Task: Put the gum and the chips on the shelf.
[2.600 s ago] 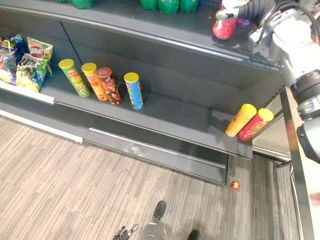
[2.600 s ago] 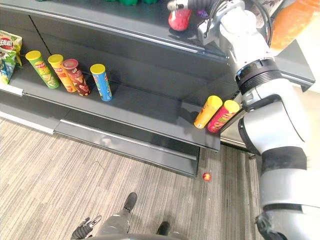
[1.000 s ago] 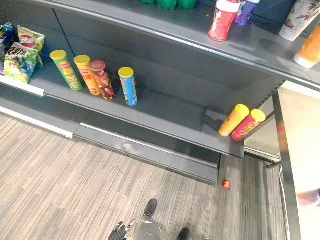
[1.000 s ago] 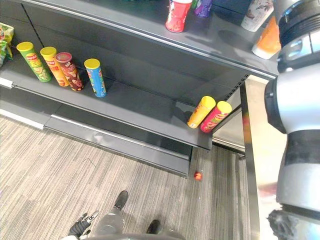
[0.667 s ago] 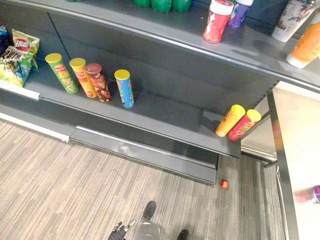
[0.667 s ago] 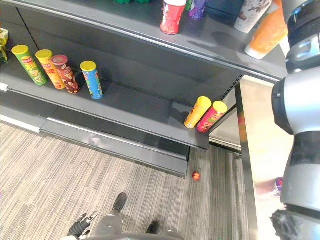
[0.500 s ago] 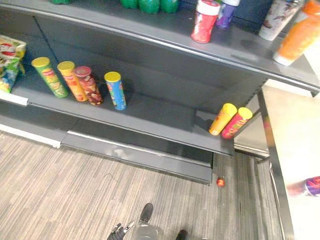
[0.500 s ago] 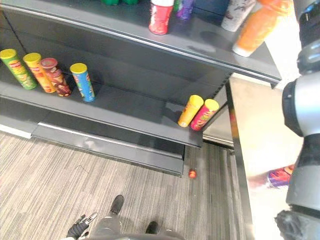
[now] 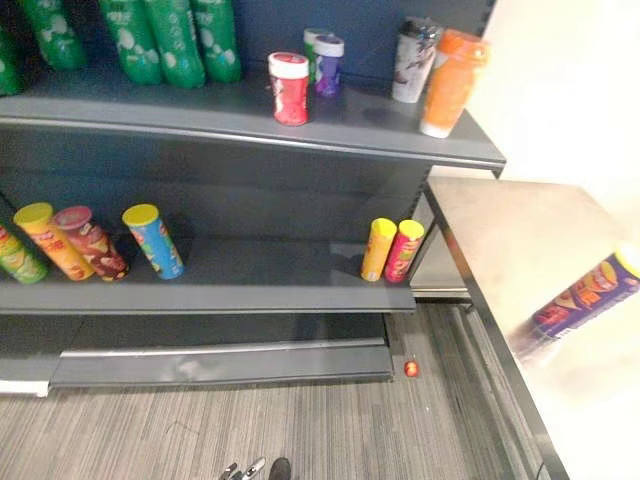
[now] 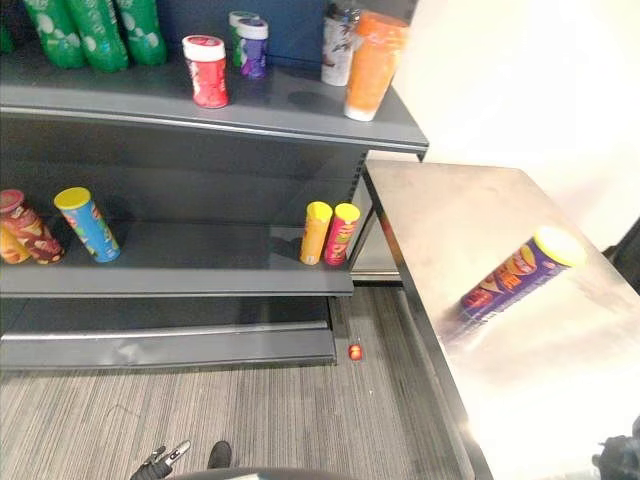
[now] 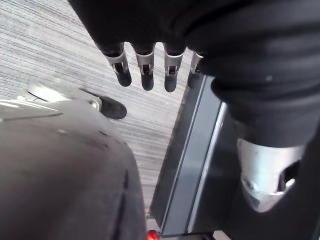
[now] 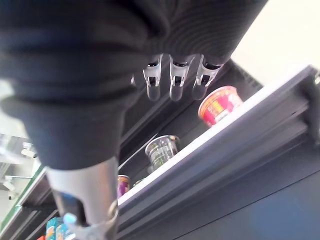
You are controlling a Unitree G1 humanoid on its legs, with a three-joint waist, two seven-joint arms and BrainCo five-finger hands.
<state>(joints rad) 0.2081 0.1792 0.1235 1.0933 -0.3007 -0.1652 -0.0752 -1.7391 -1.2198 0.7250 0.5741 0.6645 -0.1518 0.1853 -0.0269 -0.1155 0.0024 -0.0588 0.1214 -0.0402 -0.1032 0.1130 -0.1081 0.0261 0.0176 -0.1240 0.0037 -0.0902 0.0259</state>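
Dark grey metal shelf unit: stands just L of the bench, two boards in view, both part stocked.

Bare steel bench: on robot's R side, near edge running alongside the shelf unit's end.

Purple cardboard chips tube w/ yellow lid: standing upright on the bench, about mid-top, nothing touching it. Long axis vertical: lid end on top, base end on the bench. This is the item not yet shelved.

R hand: fingers hang straight and loose, nothing in them. Its wrist view looks up at the front edge of the upper board, so it sits on the shelf side of the bench, not over it.

L hand: fingers relaxed, empty, low over the floor, well L of the bench.

Red plastic jar w/ white lid: upright on the upper board, well L of the bench. Prob. the gum, so that half looks done.

Small red ball: on floor just off the bench's near L corner. Ignore.

Judgement: tube lies R of both hands; R arm is on the bench side, so R takes it. Approach across the tube's long axis, fingers around mid-body; it could tip when touched.
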